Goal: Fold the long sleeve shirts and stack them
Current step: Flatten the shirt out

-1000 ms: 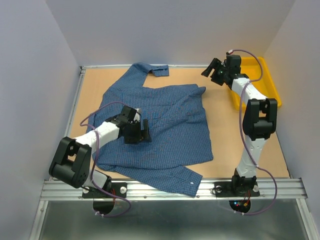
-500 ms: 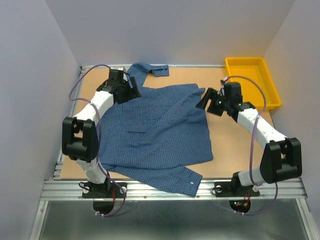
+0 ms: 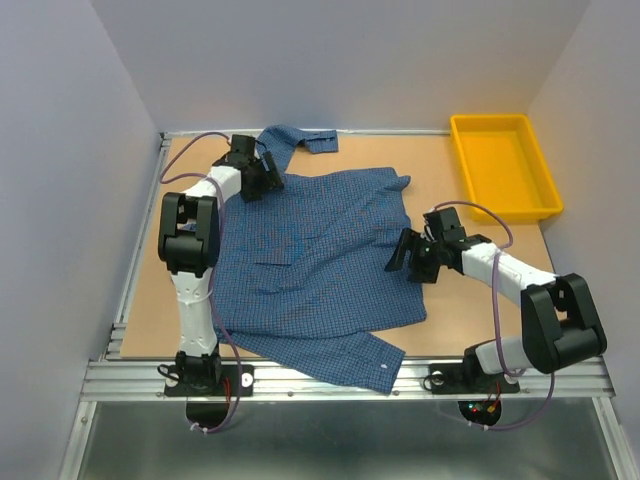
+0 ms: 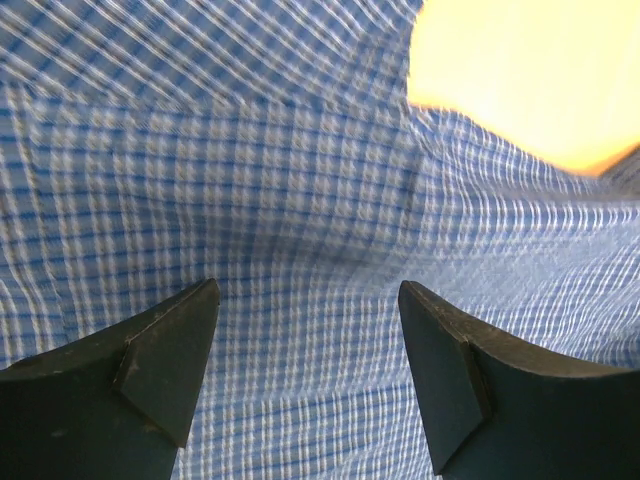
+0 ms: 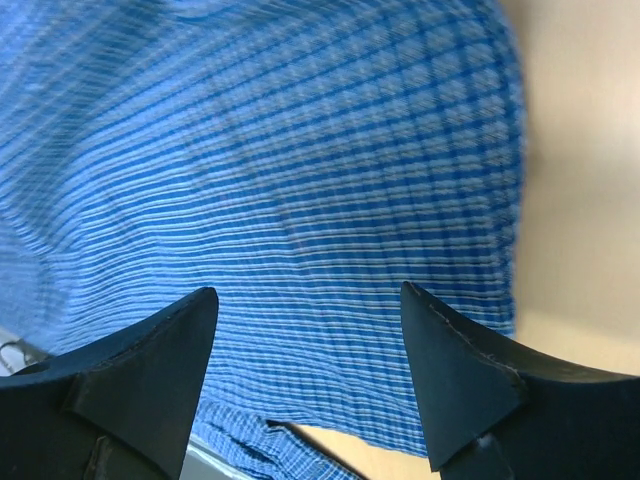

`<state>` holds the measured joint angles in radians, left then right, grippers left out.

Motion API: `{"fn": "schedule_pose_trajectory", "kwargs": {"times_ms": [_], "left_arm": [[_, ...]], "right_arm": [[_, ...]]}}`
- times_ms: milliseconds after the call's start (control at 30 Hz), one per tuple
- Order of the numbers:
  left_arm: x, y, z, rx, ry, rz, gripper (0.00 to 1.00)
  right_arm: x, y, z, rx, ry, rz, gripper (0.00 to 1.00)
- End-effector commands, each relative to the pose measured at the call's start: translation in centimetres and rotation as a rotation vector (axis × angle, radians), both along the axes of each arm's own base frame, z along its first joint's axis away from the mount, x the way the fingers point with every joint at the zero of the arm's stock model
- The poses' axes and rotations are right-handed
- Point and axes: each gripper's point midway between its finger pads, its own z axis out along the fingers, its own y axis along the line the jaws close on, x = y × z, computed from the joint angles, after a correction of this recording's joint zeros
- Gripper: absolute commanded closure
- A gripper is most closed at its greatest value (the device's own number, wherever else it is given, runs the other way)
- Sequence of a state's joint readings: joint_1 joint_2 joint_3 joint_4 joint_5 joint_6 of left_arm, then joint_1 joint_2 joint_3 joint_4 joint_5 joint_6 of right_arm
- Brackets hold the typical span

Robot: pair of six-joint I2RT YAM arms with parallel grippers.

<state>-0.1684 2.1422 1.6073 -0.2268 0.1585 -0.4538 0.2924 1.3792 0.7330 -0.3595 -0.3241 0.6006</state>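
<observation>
A blue checked long sleeve shirt (image 3: 310, 260) lies spread on the wooden table, one cuffed sleeve reaching the far edge and another hanging over the near edge. My left gripper (image 3: 262, 176) is open, low over the shirt's far-left shoulder; its wrist view shows checked cloth (image 4: 300, 220) between the open fingers (image 4: 165, 350). My right gripper (image 3: 405, 252) is open at the shirt's right edge; its wrist view shows cloth (image 5: 300, 180) and the hem below the open fingers (image 5: 460, 370). Only one shirt shows.
A yellow bin (image 3: 503, 165) stands at the far right corner of the table (image 3: 480, 320). Grey walls close in the left, back and right. A metal rail (image 3: 340, 378) runs along the near edge.
My left gripper went from the shirt's middle to its far-left shoulder. My right gripper came from beside the yellow bin down to the shirt's right edge. The shirt has not visibly moved.
</observation>
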Motion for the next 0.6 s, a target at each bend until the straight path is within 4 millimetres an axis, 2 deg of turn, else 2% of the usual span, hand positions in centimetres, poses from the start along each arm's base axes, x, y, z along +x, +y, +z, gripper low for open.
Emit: {"fn": "schedule_pose_trajectory", "kwargs": {"times_ms": [0, 133, 167, 200, 233, 267, 333, 433, 567], "left_arm": [[1.5, 3.1, -1.4, -0.027, 0.018, 0.103, 0.16], [1.5, 6.2, -2.6, -0.019, 0.046, 0.183, 0.16], [1.5, 6.7, -2.6, -0.025, 0.045, 0.201, 0.16], [1.5, 8.2, -2.8, -0.030, 0.049, 0.232, 0.16], [1.4, 8.4, -3.0, -0.033, 0.052, 0.241, 0.16], [1.4, 9.9, -3.0, -0.040, 0.052, 0.274, 0.16], [1.3, 11.7, -3.2, -0.043, 0.057, 0.314, 0.16], [1.2, 13.1, -2.9, -0.069, 0.053, 0.331, 0.16], [1.4, 12.3, -1.0, -0.102, 0.019, 0.289, 0.16]], "right_arm": [[-1.2, -1.3, -2.8, -0.066, 0.072, -0.066, 0.22], [-4.5, -2.6, -5.6, -0.086, 0.223, -0.128, 0.22], [-5.1, -2.9, -5.9, -0.092, 0.242, -0.143, 0.22], [-5.5, -3.4, -6.1, -0.103, 0.259, -0.160, 0.22], [-6.3, -4.2, -6.2, -0.112, 0.282, -0.188, 0.22], [-6.5, -4.8, -6.3, -0.134, 0.283, -0.207, 0.22], [-6.7, -5.7, -5.9, -0.154, 0.279, -0.236, 0.22], [-6.7, -6.5, -4.6, -0.179, 0.249, -0.246, 0.22], [-6.0, -6.9, -3.1, -0.216, 0.218, -0.211, 0.21]]}}
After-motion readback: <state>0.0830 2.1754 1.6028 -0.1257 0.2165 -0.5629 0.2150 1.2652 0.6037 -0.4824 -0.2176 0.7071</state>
